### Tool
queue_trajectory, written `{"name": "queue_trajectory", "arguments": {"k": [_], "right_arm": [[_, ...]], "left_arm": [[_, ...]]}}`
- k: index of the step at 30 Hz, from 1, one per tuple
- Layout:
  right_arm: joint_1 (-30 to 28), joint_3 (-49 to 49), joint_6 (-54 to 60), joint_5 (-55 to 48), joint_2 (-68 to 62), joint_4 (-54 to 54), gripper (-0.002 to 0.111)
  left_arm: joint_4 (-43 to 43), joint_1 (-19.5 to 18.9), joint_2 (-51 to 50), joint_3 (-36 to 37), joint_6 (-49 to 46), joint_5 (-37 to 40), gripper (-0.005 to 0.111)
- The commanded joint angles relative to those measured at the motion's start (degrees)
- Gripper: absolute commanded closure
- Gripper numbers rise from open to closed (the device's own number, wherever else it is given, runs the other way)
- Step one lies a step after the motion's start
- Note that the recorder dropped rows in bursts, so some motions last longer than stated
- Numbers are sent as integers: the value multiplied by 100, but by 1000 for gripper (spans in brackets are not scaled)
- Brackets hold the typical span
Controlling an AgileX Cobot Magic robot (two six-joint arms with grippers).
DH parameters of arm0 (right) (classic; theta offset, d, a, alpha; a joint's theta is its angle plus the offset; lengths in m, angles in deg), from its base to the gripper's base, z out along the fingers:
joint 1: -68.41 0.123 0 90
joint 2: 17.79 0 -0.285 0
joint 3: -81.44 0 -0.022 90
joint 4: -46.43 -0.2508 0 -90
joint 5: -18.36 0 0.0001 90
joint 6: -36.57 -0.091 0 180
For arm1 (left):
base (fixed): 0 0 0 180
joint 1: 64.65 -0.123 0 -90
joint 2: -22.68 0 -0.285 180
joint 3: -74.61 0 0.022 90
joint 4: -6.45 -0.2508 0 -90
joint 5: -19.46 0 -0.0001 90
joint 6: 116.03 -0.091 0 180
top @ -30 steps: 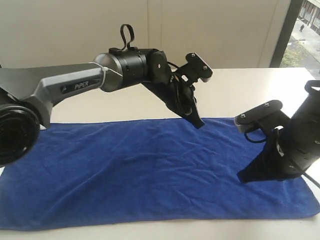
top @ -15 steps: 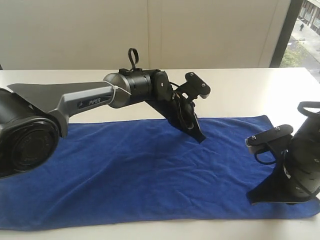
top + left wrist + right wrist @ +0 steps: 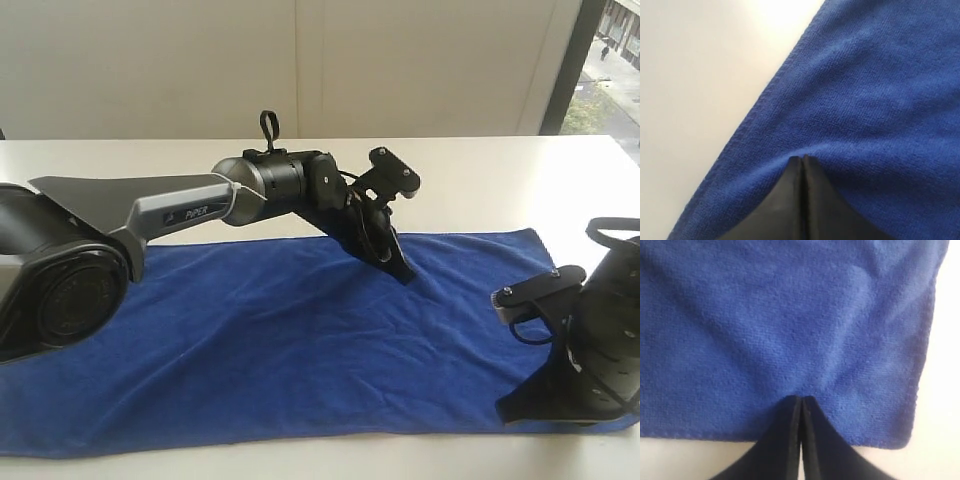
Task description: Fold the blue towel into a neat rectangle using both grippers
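The blue towel (image 3: 270, 340) lies spread out lengthwise on the white table, lightly wrinkled. My left gripper (image 3: 403, 274) is shut, its tip above the cloth just inside the far long edge, right of the middle. In the left wrist view the closed jaws (image 3: 802, 159) hover over the towel (image 3: 875, 100). My right gripper (image 3: 505, 412) is shut too, resting at the near edge by the right end. In the right wrist view its tip (image 3: 802, 399) sits on the towel (image 3: 765, 315) near the corner. No cloth shows between either pair of jaws.
Bare white table (image 3: 480, 180) runs behind the towel up to a pale wall. A window (image 3: 605, 60) is at the far right. The table's front edge lies just below the towel's near hem (image 3: 300, 455).
The left arm has sunk and its tip has come down closer above the towel near the far edge. The right gripper has dropped and moved toward the near right corner.
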Motion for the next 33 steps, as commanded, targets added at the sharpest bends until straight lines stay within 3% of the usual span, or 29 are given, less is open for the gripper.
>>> {"name": "queue_trajectory", "arguments": {"k": [1,11,15,18,21,26,30,33], "right_arm": [[-55,-123,-110,-30,5,10,108],[-55,93,-693,-17,832,637,108],[-55,620,-684,126,1054,808,108],[-145,1139,-653,341,810,996,108],[-463,1531,-307,256,566,891,108],[-1181,2064,1444,385,260,-791,108],[-1663,2453,3580,206,-132,-2918,108],[-1854,2732,4452,-116,-563,-3774,108]], "left_arm": [[-8,12,-137,30,-17,175,107],[-42,1,566,30,-99,572,107],[-1094,-89,1175,65,314,1603,107],[-1636,-511,1457,145,1060,2524,107],[-1647,-997,1804,553,1178,2955,107],[-1636,-1712,2560,1704,1360,2928,107],[-1636,-2217,3260,2959,1590,2484,107],[-1649,-2487,3659,3816,1838,2003,107]]}}
